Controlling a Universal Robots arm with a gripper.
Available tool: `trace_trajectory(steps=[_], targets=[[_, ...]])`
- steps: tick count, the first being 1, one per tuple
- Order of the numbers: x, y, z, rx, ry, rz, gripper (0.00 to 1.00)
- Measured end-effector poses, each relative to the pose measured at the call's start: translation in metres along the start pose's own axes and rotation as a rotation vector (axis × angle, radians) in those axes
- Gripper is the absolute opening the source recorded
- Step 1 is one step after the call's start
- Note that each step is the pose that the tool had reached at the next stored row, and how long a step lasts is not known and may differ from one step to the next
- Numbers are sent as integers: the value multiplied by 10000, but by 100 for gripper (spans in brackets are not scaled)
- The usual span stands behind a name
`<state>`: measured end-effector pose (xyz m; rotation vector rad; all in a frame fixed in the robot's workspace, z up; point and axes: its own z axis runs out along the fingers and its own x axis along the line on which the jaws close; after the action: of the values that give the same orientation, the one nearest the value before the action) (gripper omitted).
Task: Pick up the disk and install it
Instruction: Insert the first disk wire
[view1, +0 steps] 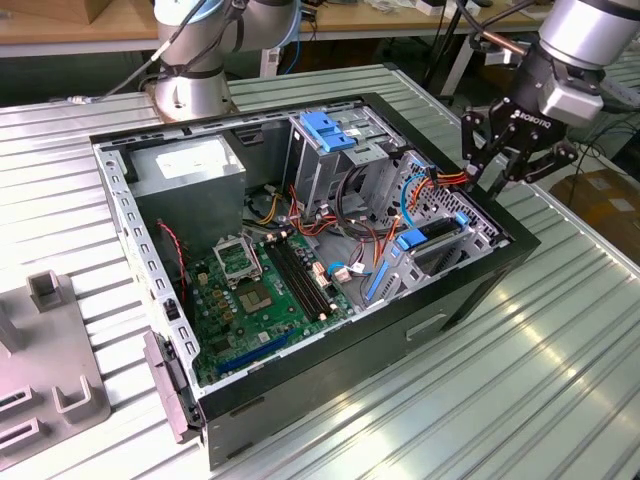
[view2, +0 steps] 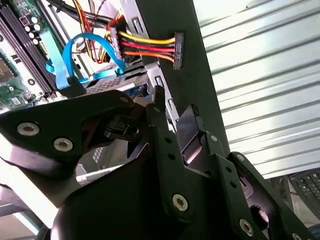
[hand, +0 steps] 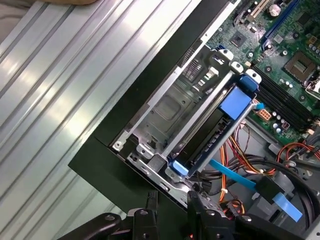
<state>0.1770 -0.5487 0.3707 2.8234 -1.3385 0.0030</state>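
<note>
The exterior view looks down slantwise from afar on the whole open computer case (view1: 470, 290) and the table (view1: 560, 390). Both wrist views sit close above the case's drive-side wall, sharing it.

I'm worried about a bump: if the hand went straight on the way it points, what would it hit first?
The hand would likely meet the black case's side-wall rim beside the drive cage; depth is unclear.
</note>
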Motion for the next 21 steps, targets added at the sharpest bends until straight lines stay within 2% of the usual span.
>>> trace_trajectory(steps=[1,3,7,10,14,21], targets=[[-35,-37,-1,0,2,-69,37],[-57,-63,-1,3,5,-353,37],[-51,-76,3,10,21,-1364,37],[-46,-120,4,12,23,-1517,37],[-88,-193,3,16,27,-1871,37],[-94,-202,19,26,43,-2977,37]])
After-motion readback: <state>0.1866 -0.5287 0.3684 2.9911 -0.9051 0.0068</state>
